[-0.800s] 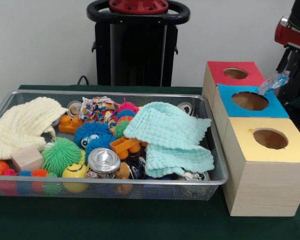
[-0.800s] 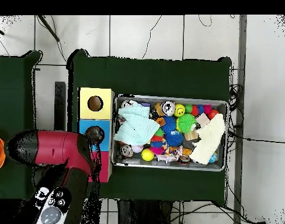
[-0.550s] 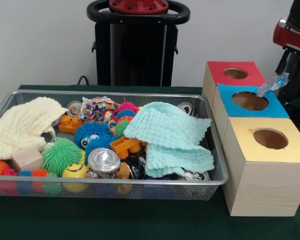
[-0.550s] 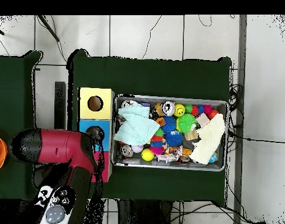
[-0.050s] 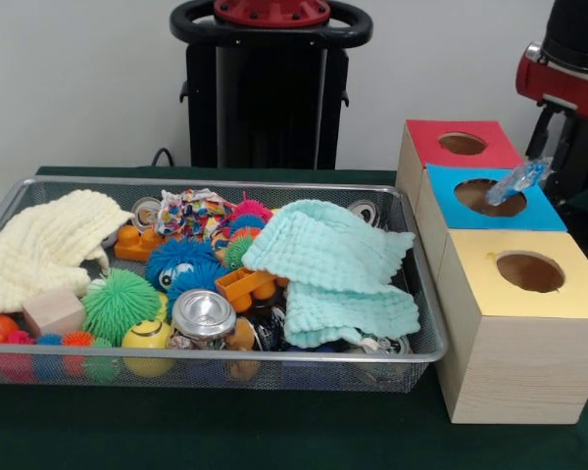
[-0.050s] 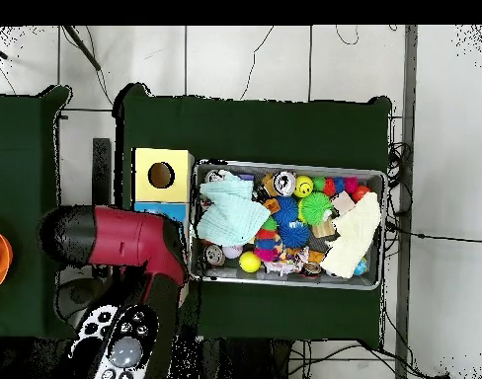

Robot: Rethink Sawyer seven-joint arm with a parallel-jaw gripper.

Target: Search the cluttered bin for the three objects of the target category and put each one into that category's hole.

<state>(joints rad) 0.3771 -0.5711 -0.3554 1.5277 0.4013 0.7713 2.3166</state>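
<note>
At the right of the front view my gripper (image 5: 552, 159) is shut on a crumpled clear plastic piece (image 5: 516, 181). The piece hangs slanted over the round hole (image 5: 488, 197) of the blue-topped box (image 5: 547, 215). A red-topped box (image 5: 426, 139) stands behind it and a yellow-topped box (image 5: 490, 279) in front. The wire bin (image 5: 216, 182) to the left holds a mint cloth (image 5: 333, 264), a cream cloth (image 5: 39, 245), spiky balls, a silver can (image 5: 204, 315) and orange bricks. In the overhead view the red arm (image 6: 126, 242) covers the blue and red boxes and hides the gripper.
The yellow box (image 6: 161, 175) shows beside the bin (image 6: 284, 166) in the overhead view. A green spiky ball (image 5: 122, 304), a blue furry ball (image 5: 176, 262), a wooden block (image 5: 51, 311) and a yellow smiley ball (image 5: 147, 338) crowd the bin's front left.
The arm has moved toward the bin with the plastic piece, from beyond the blue box's outer edge to over its hole.
</note>
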